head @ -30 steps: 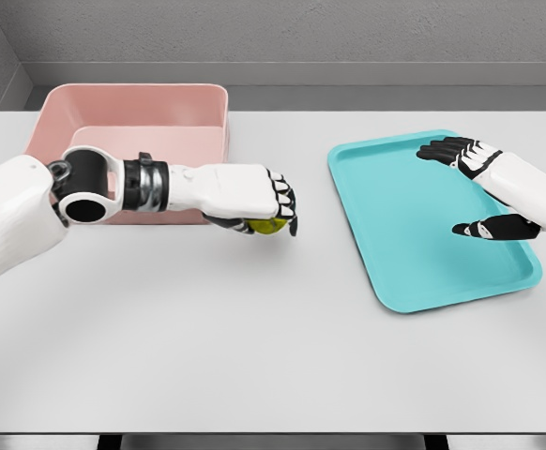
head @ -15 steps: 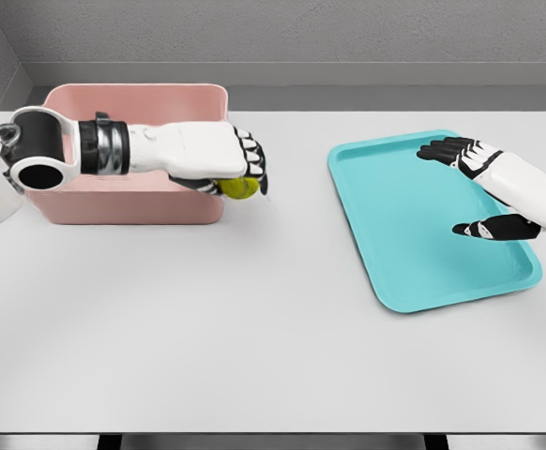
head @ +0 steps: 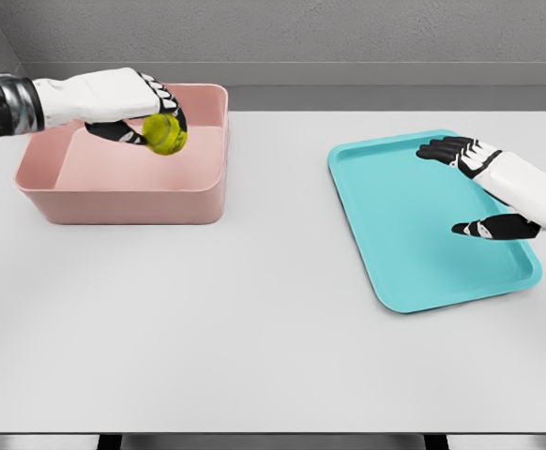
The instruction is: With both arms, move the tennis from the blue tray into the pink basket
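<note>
left hand (head: 137, 108) clenched on tennis ball (head: 163, 134) above pink basket (head: 198, 202) for dropping in; right hand (head: 484, 192) released over blue tray (head: 386, 253).

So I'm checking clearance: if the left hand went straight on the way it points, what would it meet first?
Probably the right wall of the pink plastic basket; the left hand points rightward, holding the yellow-green tennis ball over it. Height is unclear, so it might pass above.
</note>
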You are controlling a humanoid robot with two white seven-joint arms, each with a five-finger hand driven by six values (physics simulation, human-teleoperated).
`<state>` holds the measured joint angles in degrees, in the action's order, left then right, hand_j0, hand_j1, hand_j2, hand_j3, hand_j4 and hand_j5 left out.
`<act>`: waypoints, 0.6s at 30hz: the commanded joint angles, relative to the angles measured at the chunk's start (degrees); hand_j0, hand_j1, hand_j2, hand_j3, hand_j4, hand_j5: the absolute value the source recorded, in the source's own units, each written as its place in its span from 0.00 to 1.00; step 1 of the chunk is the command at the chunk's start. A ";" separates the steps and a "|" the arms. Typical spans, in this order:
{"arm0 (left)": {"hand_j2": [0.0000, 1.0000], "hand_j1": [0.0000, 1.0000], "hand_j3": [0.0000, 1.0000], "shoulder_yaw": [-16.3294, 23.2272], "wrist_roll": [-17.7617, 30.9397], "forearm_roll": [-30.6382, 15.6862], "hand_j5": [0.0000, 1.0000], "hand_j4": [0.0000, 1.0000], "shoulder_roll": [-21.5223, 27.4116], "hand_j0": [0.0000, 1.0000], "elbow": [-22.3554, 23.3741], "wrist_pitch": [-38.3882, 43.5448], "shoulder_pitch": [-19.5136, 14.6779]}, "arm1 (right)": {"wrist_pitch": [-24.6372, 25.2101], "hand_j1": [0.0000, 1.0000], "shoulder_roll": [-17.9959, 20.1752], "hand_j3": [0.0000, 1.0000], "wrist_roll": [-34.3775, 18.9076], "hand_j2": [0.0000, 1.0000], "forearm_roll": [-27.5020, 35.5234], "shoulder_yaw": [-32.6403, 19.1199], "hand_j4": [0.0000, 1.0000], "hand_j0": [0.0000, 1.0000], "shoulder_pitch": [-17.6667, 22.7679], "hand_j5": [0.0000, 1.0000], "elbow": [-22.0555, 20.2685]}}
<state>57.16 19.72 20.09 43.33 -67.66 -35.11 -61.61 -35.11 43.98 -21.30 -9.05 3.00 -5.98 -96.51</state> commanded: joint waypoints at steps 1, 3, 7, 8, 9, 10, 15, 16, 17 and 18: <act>0.78 0.78 0.78 -0.82 -0.38 -0.58 0.78 0.78 0.26 0.78 4.20 0.11 0.00 | 0.11 1.00 0.05 1.00 0.03 1.00 0.44 -0.01 1.00 1.00 0.00 1.00 0.01; 1.00 1.00 1.00 -0.91 -0.47 -2.51 1.00 1.00 0.35 1.00 6.67 0.11 0.09 | 0.11 1.00 0.05 1.00 0.03 1.00 0.44 -0.01 1.00 1.00 0.00 1.00 0.01; 1.00 1.00 1.00 -0.91 -0.47 -2.60 1.00 1.00 0.61 1.00 7.55 0.11 0.09 | 0.11 1.00 0.23 1.00 0.03 1.00 0.35 -0.01 1.00 1.00 0.00 1.00 0.53; 1.00 1.00 1.00 -0.91 -0.47 -2.60 1.00 1.00 1.14 1.00 7.46 0.11 0.09 | 0.11 1.00 0.23 1.00 0.03 1.00 0.35 -0.01 1.00 1.00 0.09 1.00 0.62; 1.00 1.00 1.00 -0.82 -0.47 -2.51 1.00 1.00 2.81 1.00 7.37 0.11 0.53 | 0.11 1.00 0.23 1.00 0.03 1.00 0.35 -0.01 1.00 1.00 0.09 1.00 0.62; 1.00 1.00 1.00 -0.82 -0.47 -2.33 1.00 1.00 3.60 1.00 7.55 0.11 0.62 | 0.11 1.00 0.23 1.00 0.03 1.00 0.35 -0.01 1.00 1.00 0.09 1.00 0.62; 1.00 1.00 1.00 -0.73 -0.47 -2.42 1.00 1.00 7.82 1.00 7.55 0.11 2.29 | 0.11 1.00 0.14 1.00 0.03 1.00 0.35 -0.01 1.00 1.00 0.09 1.00 0.44; 1.00 1.00 1.00 -0.73 -0.38 -2.33 1.00 1.00 7.91 1.00 7.63 0.11 2.37 | 0.11 1.00 0.14 1.00 0.03 1.00 0.35 -0.01 1.00 1.00 0.09 1.00 0.53; 1.00 1.00 1.00 -0.73 -0.21 -2.33 1.00 1.00 8.61 1.00 7.55 0.11 2.81 | 0.11 1.00 0.14 1.00 0.03 1.00 0.35 -0.01 1.00 1.00 0.09 1.00 0.53; 1.00 1.00 1.00 -0.73 -0.12 -2.25 1.00 1.00 8.87 1.00 7.55 0.11 2.90 | 0.11 1.00 0.14 1.00 0.03 1.00 0.35 -0.01 1.00 1.00 0.09 1.00 0.44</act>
<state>56.51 19.46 18.13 51.06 -60.12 -35.10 -58.62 -35.11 44.07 -21.30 -9.14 3.00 -5.89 -96.02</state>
